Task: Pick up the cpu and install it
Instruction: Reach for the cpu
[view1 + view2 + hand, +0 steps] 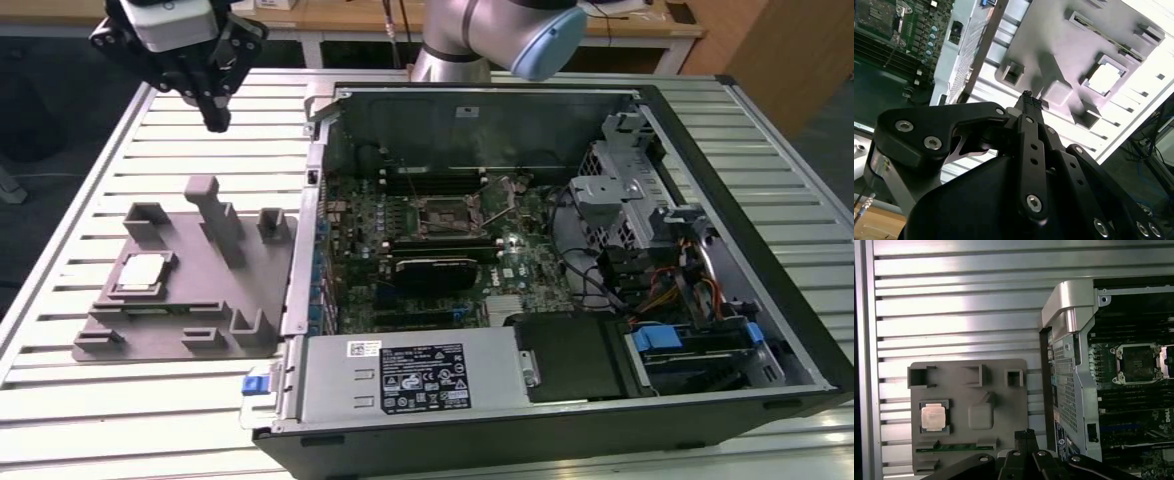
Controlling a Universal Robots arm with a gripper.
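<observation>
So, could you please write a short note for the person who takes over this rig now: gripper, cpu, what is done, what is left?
Gripper: shut, holding nothing, high above the slatted metal table, apart from the fixture.
CPU: the small flat square silver-grey chip lies in a pocket of the grey plastic fixture plate, beside the open black computer case.
Square socket on the green motherboard: no chip in it.
Done: nothing yet. Left: pick-up and install.

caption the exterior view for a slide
Gripper hovers above the table; cpu sits in the grey fixture beside the open computer case.
</observation>
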